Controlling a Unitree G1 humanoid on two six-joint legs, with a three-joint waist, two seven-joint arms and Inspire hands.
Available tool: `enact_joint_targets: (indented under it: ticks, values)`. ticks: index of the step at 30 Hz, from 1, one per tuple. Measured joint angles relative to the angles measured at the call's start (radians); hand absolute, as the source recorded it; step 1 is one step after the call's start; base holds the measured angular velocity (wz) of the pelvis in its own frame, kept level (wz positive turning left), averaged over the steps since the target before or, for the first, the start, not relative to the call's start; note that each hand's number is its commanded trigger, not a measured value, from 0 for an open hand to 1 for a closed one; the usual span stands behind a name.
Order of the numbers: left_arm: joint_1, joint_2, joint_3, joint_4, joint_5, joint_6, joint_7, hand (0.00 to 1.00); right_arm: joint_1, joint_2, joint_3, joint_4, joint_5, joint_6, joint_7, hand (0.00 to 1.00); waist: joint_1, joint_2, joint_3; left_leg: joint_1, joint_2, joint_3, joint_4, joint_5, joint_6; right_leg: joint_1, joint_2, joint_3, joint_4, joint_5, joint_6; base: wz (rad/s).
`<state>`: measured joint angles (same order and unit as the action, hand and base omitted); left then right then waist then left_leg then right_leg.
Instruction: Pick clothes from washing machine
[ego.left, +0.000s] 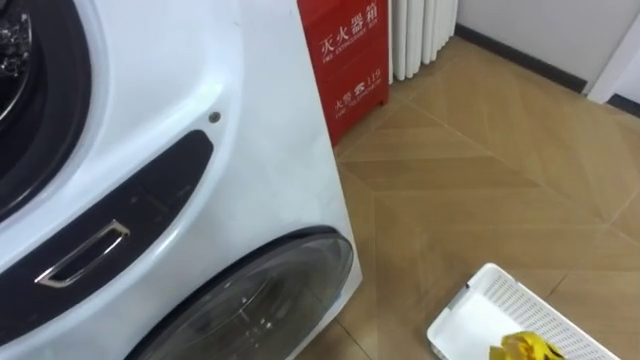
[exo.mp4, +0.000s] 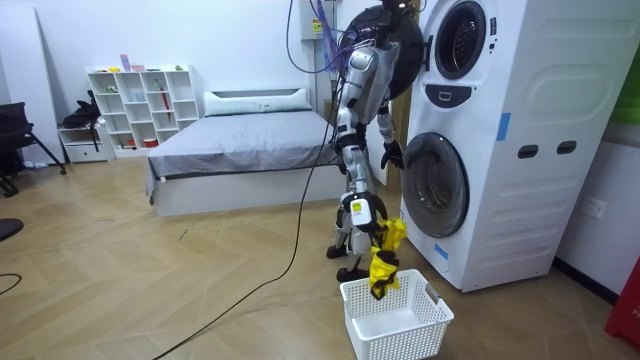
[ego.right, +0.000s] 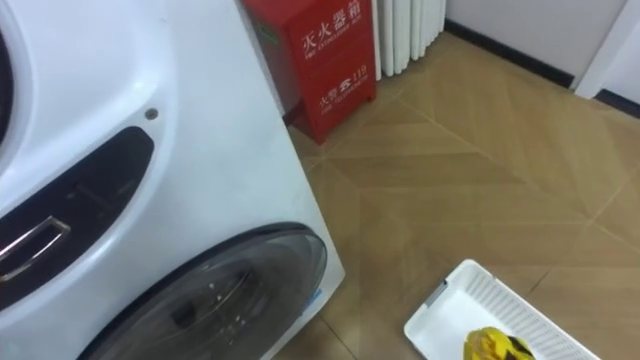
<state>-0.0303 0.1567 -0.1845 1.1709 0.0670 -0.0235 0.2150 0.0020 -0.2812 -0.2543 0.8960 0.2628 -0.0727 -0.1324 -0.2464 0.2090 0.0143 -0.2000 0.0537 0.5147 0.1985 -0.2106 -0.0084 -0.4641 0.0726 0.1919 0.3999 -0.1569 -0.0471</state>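
The right hand (exo.mp4: 361, 212) hangs low beside the robot's leg, its fingers closed on a yellow garment (exo.mp4: 384, 258). The garment droops from it, and its lower end reaches the rim of the white laundry basket (exo.mp4: 410, 338) on the floor. I judge that the step in hand is the drop into the basket. To do it well, the hand should go a little lower and more over the middle before the fingers loosen. Otherwise the cloth may catch on the rim and slide to the floor.

The left hand (exo.mp4: 392, 153) is in front of the lower door (exo.mp4: 436, 186) of the stacked washing machine (exo.mp4: 530, 90). Its fingers stand open.

The room view gives both hands, the robot standing before the machine and the open upper drum (exo.mp4: 461, 40). The eye views add the look from above: the garment's yellow end is within the basket's outline, near one corner. They also show a red fire-extinguisher box (ego.left: 345, 60) just beside the machine.
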Motion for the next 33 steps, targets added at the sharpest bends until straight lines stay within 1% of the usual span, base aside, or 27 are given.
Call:
enact_joint_targets:
  ticks: [2, 6, 9, 13, 15, 19, 22, 23, 25, 26, 27, 28, 29, 30, 31, 32, 33]
  values:
    - [0.0, 0.0, 0.0, 0.004, -0.001, 0.0, 0.0, 0.0, 0.0, 0.0, 0.004, 0.005, 0.007, 0.0, -0.002, 0.0, 0.003, 0.0, 0.0, -0.001, 0.0, -0.002, 0.0, 0.0, 0.0, 0.0, 0.0, 0.0, -0.001, 0.0, 0.0, 0.0]
    - [-0.001, -0.001, -0.006, 0.006, -0.036, 0.0, 0.009, 0.0, 0.008, 0.0, 0.034, 0.008, 0.008, 0.0, -0.006, 0.0, 0.004, -0.001, 0.0001, 0.0, 0.0, -0.009, -0.001, 0.0, 0.0, 0.005, -0.001, -0.005, 0.0, -0.001, -0.001, 0.03]
    - [0.0, 0.0, -0.006, 0.007, -0.036, -0.006, 0.014, 0.0, 0.01, 0.0, 0.038, 0.007, 0.006, -0.001, -0.001, 0.0, 0.005, -0.003, 0.0001, 0.0, 0.0, -0.009, -0.001, 0.0, 0.0, 0.007, -0.002, -0.007, -0.001, -0.002, 0.0, 0.0]
    - [0.0, 0.0, -0.006, 0.007, -0.036, -0.013, 0.014, 0.0, 0.011, 0.0, 0.038, 0.007, 0.006, -0.003, 0.004, 0.0, 0.004, -0.016, 0.0004, 0.0, 0.0, -0.015, 0.0, 0.0, 0.0, 0.009, -0.004, -0.011, -0.002, -0.002, 0.0, 0.03]
    - [0.0, 0.0, -0.006, 0.007, -0.036, -0.016, 0.014, 0.0, 0.014, 0.0, 0.037, 0.007, 0.006, -0.004, 0.004, 0.0, 0.002, -0.023, -0.0005, -0.004, 0.001, -0.025, 0.0, 0.0, 0.0, 0.009, -0.007, -0.022, -0.004, -0.004, -0.001, 0.14]
    - [0.001, 0.0, -0.006, 0.008, -0.036, -0.022, 0.014, 0.0, 0.018, 0.0, 0.037, 0.004, 0.006, -0.006, 0.005, 0.0, 0.005, -0.025, -0.0011, -0.008, 0.001, -0.039, 0.001, 0.0, 0.0, 0.011, -0.012, -0.038, -0.001, -0.005, -0.003, 0.13]
    - [0.002, 0.0, -0.006, 0.01, -0.036, -0.024, 0.013, 0.0, 0.03, 0.001, 0.038, 0.004, 0.009, -0.006, 0.005, 0.0, 0.005, -0.025, -0.0007, -0.003, 0.001, -0.056, 0.002, 0.001, 0.0, 0.027, -0.019, -0.061, -0.005, -0.009, -0.006, 0.23]
    - [0.007, 0.0, -0.006, 0.011, -0.036, -0.028, 0.013, 0.0, 0.031, 0.001, 0.039, 0.004, 0.015, -0.006, 0.005, 0.0, 0.007, -0.028, -0.0005, 0.007, 0.001, -0.06, 0.001, 0.001, 0.0, 0.043, -0.023, -0.072, -0.007, -0.014, -0.007, 0.31]
    - [0.016, 0.001, -0.006, 0.01, -0.036, -0.031, 0.012, 0.0, 0.038, 0.001, 0.038, 0.004, 0.021, -0.006, 0.005, 0.0, 0.006, -0.035, 0.0023, 0.021, 0.001, -0.063, 0.001, 0.002, 0.0, 0.065, -0.03, -0.092, -0.009, -0.021, -0.008, 0.36]
    - [0.027, 0.002, -0.006, 0.009, -0.036, -0.033, 0.012, 0.0, 0.046, 0.003, 0.038, 0.004, 0.022, -0.006, 0.005, 0.0, 0.005, -0.041, -0.0012, 0.026, 0.001, -0.063, 0.003, 0.003, 0.0, 0.074, -0.037, -0.109, -0.008, -0.028, -0.008, 0.4]
    - [0.037, 0.005, -0.006, 0.008, -0.035, -0.033, 0.012, 0.0, 0.048, 0.006, 0.039, 0.004, 0.023, -0.006, 0.005, 0.0, 0.009, -0.046, -0.0026, 0.037, 0.001, -0.064, 0.002, 0.003, 0.0, 0.089, -0.04, -0.118, -0.014, -0.032, -0.009, 0.36]
    - [0.046, 0.007, -0.006, 0.006, -0.035, -0.034, 0.012, 0.0, 0.049, 0.008, 0.04, 0.004, 0.024, -0.006, 0.005, 0.0, 0.01, -0.05, -0.0025, 0.044, 0.003, -0.067, 0.002, 0.004, -0.001, 0.102, -0.041, -0.128, -0.021, -0.032, -0.009, 0.33]
    - [0.064, 0.01, -0.005, 0.004, -0.035, -0.035, 0.012, 0.0, 0.057, 0.012, 0.043, 0.004, 0.025, -0.01, 0.005, 0.0, 0.009, -0.058, -0.0028, 0.057, 0.003, -0.076, 0.0, 0.005, -0.002, 0.127, -0.044, -0.143, -0.032, -0.033, -0.01, 0.36]
    - [0.087, 0.012, 0.001, -0.009, -0.034, -0.042, 0.012, 0.0, 0.065, 0.018, 0.043, 0.004, 0.025, -0.017, 0.006, 0.0, 0.011, -0.066, -0.0038, 0.073, 0.005, -0.082, 0.0, 0.006, -0.003, 0.155, -0.046, -0.159, -0.048, -0.034, -0.01, 0.39]
    - [0.099, 0.012, 0.005, -0.018, -0.032, -0.043, 0.011, 0.0, 0.07, 0.02, 0.044, 0.004, 0.025, -0.021, 0.006, 0.0, 0.011, -0.069, -0.0053, 0.078, 0.007, -0.083, 0.0, 0.006, -0.003, 0.168, -0.048, -0.169, -0.059, -0.033, -0.01, 0.42]
    - [0.119, 0.013, 0.01, -0.036, -0.027, -0.043, 0.009, 0.0, 0.084, 0.024, 0.044, 0.004, 0.026, -0.023, 0.009, 0.0, 0.017, -0.078, -0.0068, 0.091, 0.007, -0.086, 0.0, 0.007, -0.003, 0.192, -0.051, -0.18, -0.074, -0.033, -0.01, 0.35]
    - [0.134, 0.013, 0.021, -0.053, -0.028, -0.043, 0.008, 0.0, 0.099, 0.025, 0.044, 0.001, 0.029, -0.023, 0.017, 0.0, 0.034, -0.088, -0.0086, 0.101, 0.006, -0.094, 0.0, 0.007, -0.004, 0.209, -0.054, -0.193, -0.081, -0.035, -0.009, 0.33]
